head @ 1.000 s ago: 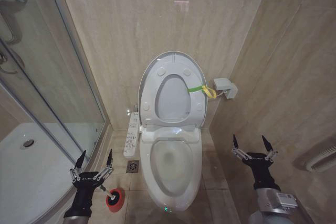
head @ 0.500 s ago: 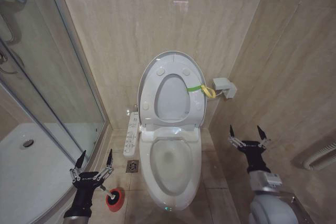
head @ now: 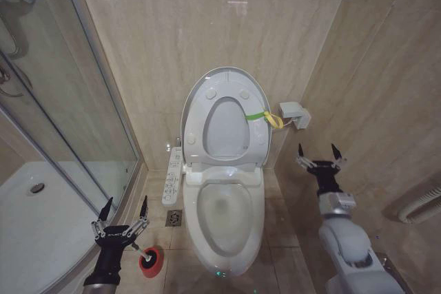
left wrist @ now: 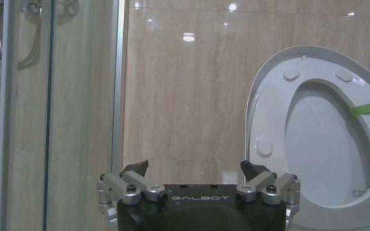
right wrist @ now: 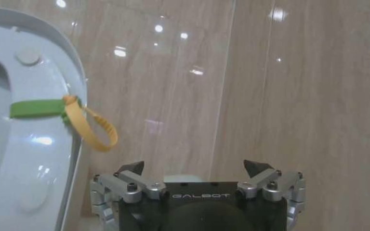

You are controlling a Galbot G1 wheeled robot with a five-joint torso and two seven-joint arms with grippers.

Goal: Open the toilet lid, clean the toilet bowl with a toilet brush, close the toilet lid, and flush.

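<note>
Small tiled bathroom, beige marble-look walls, glass shower screen [head: 62,87] on the left, white toilet against the back wall. Lid [head: 225,116] already up and leaning on the wall, yellow-green strap [head: 265,118] at its right edge; bowl [head: 224,219] open below. Brush [head: 142,256] on the floor left of the bowl, standing in its red cup [head: 151,264]. Left gripper [head: 125,210] just above the brush, fingers spread wide, empty. Right gripper [head: 317,151] up near the strap and the wall box [head: 295,116], fingers apart too, holding nothing. Step in hand, judged: moving the right gripper toward the strap. For the brush, best w/ left arm lowered straight down, pinch on the handle above the cup, lift vertical so cup stays put. Right arm prob. better kept slow near the lid, since a nudge could drop it. Readable text: "GALBOT" on both gripper bodies in the wrist views; side panel [head: 173,175] markings too small to read.
</note>
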